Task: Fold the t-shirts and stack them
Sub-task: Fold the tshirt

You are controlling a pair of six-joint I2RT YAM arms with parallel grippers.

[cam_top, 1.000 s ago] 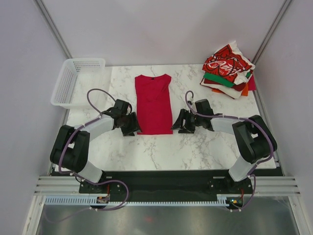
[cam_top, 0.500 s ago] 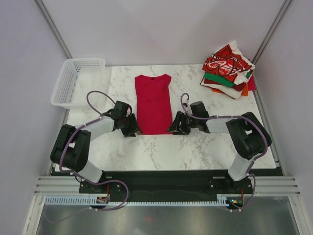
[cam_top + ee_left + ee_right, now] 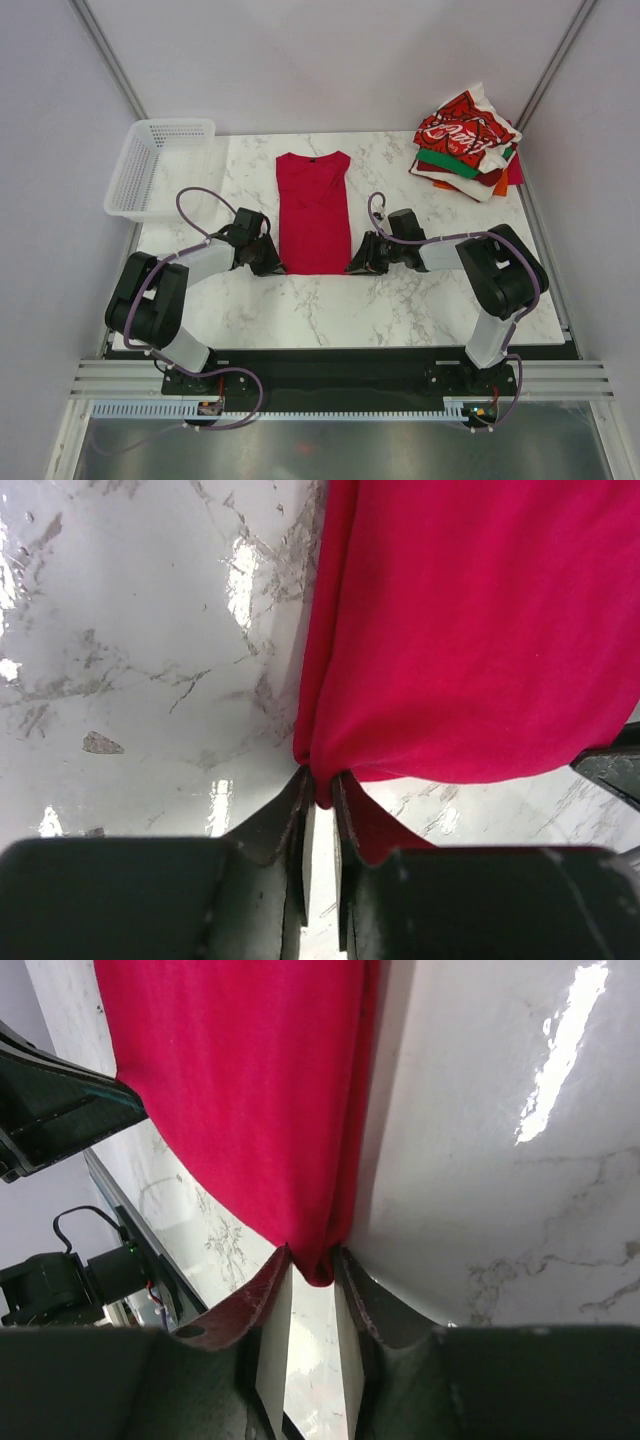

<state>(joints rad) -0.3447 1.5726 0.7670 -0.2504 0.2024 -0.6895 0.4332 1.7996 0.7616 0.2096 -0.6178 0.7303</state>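
Items on the marble table (image 3: 330,305), as I count them from the console:

1. Crimson t-shirt (image 3: 314,212), quantity one. Plain, short-sleeved. It lies flat in the middle of the table as a narrow lengthwise strip, collar toward the far edge and hem toward the arms. Both near corners are bunched into small points where they are gripped.

2. Pile of folded t-shirts (image 3: 468,145), quantity one pile, at the far right corner of the table and well apart from the flat shirt. The top piece is red with white script print. Below it I see edges of white, green, orange and dark red. I cannot tell the exact number of shirts, because the layers overlap and sit askew.

3. Mesh basket (image 3: 130,185), quantity one. White plastic, at the far left corner, overhanging the table's left edge.

4. Arms, quantity two, both reaching inward and low over the table.
- Left gripper (image 3: 272,262): at the shirt's near left corner. The left wrist view shows two fingers (image 3: 290,810) drawn close together with a fold of red cloth pinched between them.
- Right gripper (image 3: 358,262): at the shirt's near right corner. The right wrist view shows two fingers (image 3: 270,1290) likewise nipping a tuck of the red hem.
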